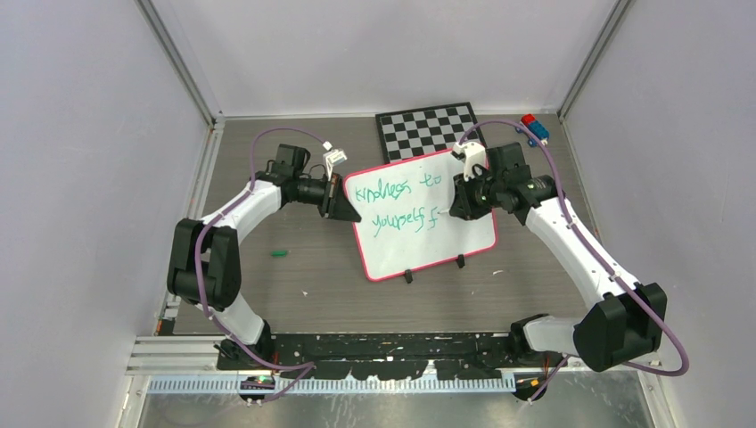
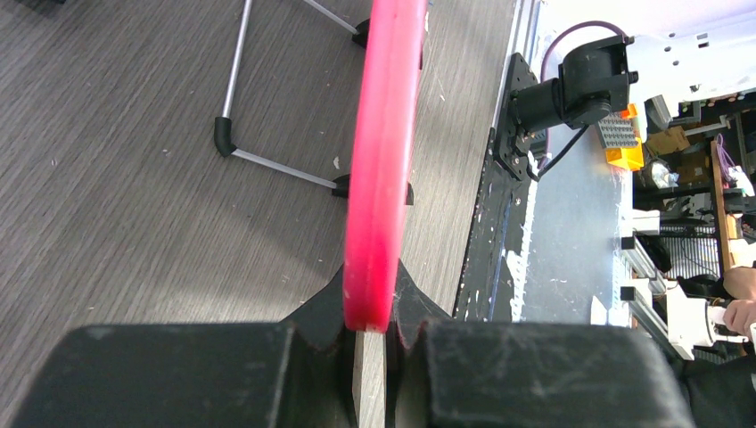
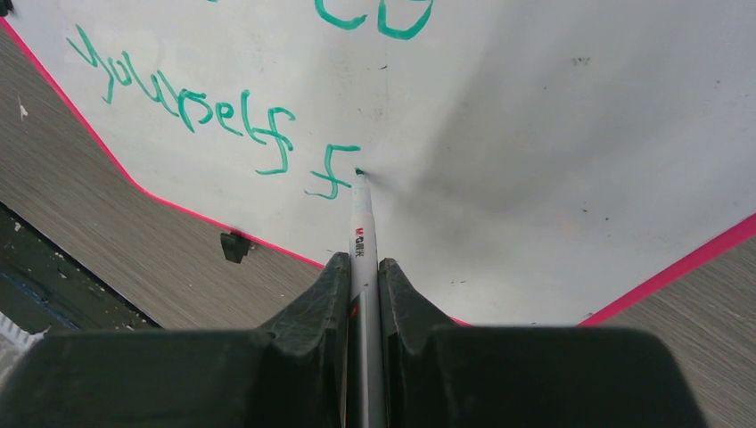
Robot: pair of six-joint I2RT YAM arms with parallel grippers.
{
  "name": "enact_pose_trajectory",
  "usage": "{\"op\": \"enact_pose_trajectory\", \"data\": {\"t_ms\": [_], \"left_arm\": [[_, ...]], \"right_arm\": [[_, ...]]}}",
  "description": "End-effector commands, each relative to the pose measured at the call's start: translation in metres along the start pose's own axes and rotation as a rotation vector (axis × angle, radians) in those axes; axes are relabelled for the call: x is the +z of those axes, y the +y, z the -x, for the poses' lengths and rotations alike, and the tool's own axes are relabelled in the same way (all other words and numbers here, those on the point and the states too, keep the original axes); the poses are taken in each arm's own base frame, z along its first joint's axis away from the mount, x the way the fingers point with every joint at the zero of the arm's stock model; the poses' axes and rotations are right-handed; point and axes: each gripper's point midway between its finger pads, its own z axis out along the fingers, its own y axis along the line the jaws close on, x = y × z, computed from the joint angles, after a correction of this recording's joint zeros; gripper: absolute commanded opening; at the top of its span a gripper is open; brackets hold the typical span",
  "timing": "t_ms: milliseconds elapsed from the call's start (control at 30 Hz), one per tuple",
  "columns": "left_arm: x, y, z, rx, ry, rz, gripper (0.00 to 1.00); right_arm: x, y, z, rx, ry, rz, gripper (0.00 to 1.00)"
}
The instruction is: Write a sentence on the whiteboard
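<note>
With left gripper (image 2: 370, 319) clamping whiteboard (image 1: 446, 242), right gripper (image 3: 363, 272) holds marker (image 3: 361, 218) against it.

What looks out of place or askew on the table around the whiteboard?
A small green piece, possibly a cap, lies loose on the table left of the whiteboard. The whiteboard itself stands skewed to the table's edges, its left edge clamped in the left gripper.

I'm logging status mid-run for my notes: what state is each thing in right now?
whiteboard: standing propped, tilted back, left edge clamped.
sentence: two green lines, ending at a lone "f".
marker: uncapped, tip touching the whiteboard beside that "f".
left pincer: shut on the whiteboard's pink edge.
right pincer: shut on the marker.
</note>
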Motion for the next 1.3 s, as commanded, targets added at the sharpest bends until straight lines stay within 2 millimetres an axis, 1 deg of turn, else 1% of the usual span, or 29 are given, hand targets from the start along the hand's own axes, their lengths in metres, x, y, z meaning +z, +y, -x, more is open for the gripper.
{"op": "enact_pose_trajectory", "data": {"t_ms": [0, 100, 200, 600, 800, 900, 967, 1067, 1267], "left_arm": [[0.002, 0.005, -0.002, 0.008, 0.016, 0.024, 0.00], [0.002, 0.005, -0.003, 0.011, 0.017, 0.024, 0.00], [0.002, 0.005, -0.003, 0.012, 0.017, 0.023, 0.00], [0.002, 0.006, -0.004, 0.010, 0.018, 0.023, 0.00], [0.002, 0.006, -0.005, 0.009, 0.020, 0.025, 0.00], [0.002, 0.006, -0.005, 0.010, 0.020, 0.024, 0.00], [0.002, 0.006, -0.005, 0.008, 0.020, 0.023, 0.00], [0.002, 0.006, -0.004, 0.007, 0.019, 0.024, 0.00], [0.001, 0.003, -0.004, 0.008, 0.017, 0.020, 0.00]], "right_arm": [[-0.006, -0.017, 0.018, -0.010, -0.061, -0.081, 0.00], [-0.011, -0.020, 0.020, -0.006, -0.071, -0.090, 0.00], [-0.012, -0.020, 0.018, -0.002, -0.067, -0.085, 0.00], [0.001, -0.005, -0.003, 0.028, -0.006, -0.011, 0.00], [0.002, -0.004, -0.012, 0.024, 0.014, -0.007, 0.00], [0.001, -0.007, -0.015, 0.015, 0.018, -0.022, 0.00], [-0.002, -0.009, -0.013, 0.004, 0.012, -0.038, 0.00], [-0.009, -0.010, -0.003, -0.010, -0.009, -0.051, 0.00], [-0.029, 0.003, 0.022, -0.020, -0.076, -0.010, 0.00]]}}
